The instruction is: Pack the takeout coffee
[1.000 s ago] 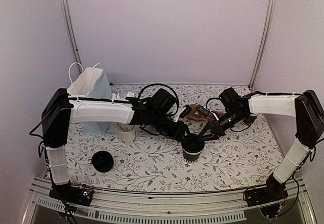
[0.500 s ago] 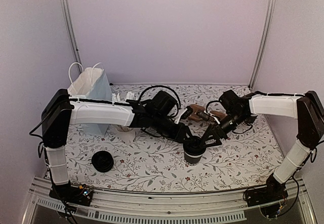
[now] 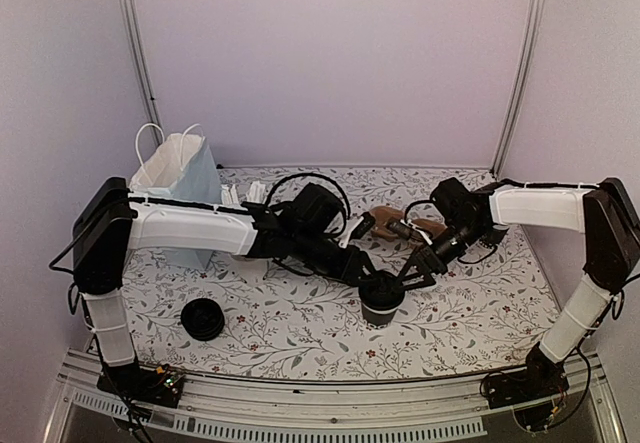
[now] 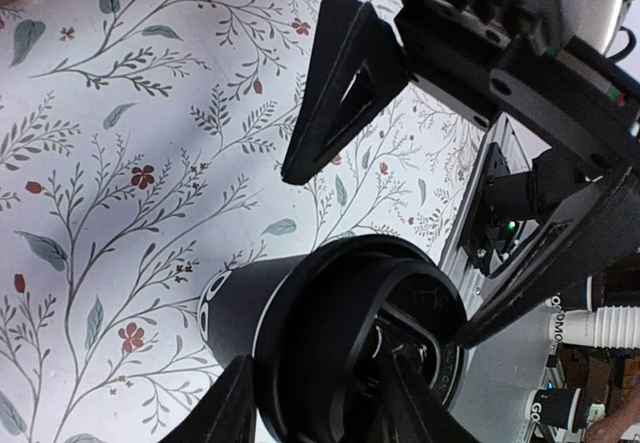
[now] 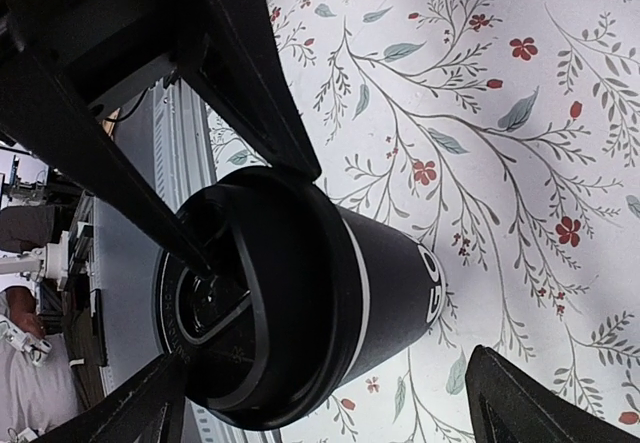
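Takeout coffee [image 3: 380, 309] upright, long axis vertical

Both arms are black and white. The left arm [image 3: 190, 226] has a smooth white shell along its long link, with rounded black joints at each end. The right arm [image 3: 540, 207] matches it. Thin black cables [image 3: 300, 177] loop off the left wrist, and another runs along the white shell. Each base [image 3: 140, 375] is a black block carrying a small board with tiny coloured lights. The right pincer [image 4: 375, 261] has flat matte-black fingers [image 4: 312, 93], wedge-shaped with a triangular recess. The left pincer [image 5: 255, 219] has the same tapering black blades.
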Robot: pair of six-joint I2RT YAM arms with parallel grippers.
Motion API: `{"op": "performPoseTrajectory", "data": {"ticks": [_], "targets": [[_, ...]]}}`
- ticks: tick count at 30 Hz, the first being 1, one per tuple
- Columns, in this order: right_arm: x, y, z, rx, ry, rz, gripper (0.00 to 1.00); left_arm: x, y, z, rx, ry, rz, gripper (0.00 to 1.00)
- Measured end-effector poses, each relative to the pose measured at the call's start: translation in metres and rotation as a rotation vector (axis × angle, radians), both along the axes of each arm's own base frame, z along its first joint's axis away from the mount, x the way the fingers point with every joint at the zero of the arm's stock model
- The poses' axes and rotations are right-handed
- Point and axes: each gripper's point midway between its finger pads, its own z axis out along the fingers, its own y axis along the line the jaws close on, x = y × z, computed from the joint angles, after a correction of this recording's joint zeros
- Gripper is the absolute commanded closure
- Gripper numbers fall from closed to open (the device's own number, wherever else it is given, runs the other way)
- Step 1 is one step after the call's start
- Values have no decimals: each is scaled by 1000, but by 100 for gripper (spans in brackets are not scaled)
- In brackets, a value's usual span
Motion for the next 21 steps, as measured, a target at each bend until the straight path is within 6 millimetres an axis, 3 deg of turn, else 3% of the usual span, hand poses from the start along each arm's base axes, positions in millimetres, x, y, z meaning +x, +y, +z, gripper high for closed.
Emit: {"op": "performPoseTrajectory", "data": {"ticks": [21], "targets": [[-21, -17, 10, -35, -32, 83, 2, 0, 3, 0, 4, 23, 27, 58]]}}
